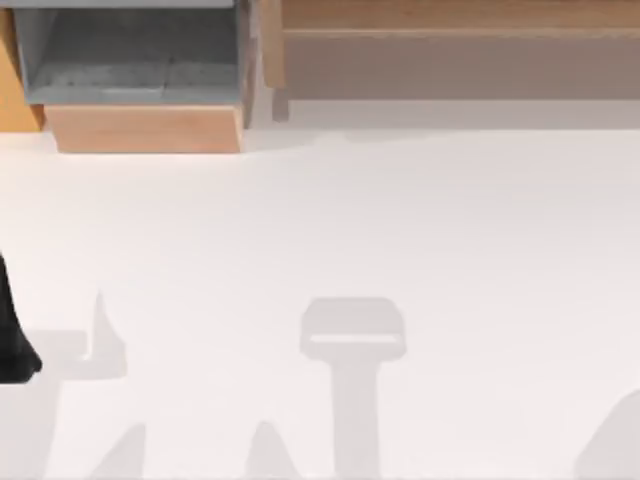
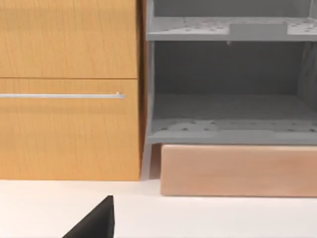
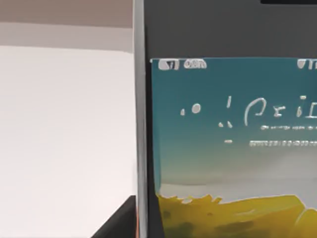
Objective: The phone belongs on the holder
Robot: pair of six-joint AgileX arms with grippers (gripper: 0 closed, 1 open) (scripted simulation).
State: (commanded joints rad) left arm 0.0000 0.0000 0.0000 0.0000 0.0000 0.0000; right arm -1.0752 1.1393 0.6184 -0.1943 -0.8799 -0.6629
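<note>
The phone sits very close in front of the right wrist camera: a silver edge, a dark bezel, and a lit screen running from teal down to a yellow band with pale lettering. Its silver long edge runs straight up and down through that view, so the long axis appears to lie upright across the line the right arm is looking, screen facing the camera. That closeness suggests the right arm is the nearer one and probably carries the phone, though the right gripper's fingers cannot be made out, so whether they clamp it I cannot tell

Beyond the phone lies the bare white counter. At the back stand a grey open shelf unit on a pale wooden block, with a wooden cabinet just beside it

The left arm rests at the counter's left edge, facing the shelf unit; its fingers' state cannot be told either
</note>
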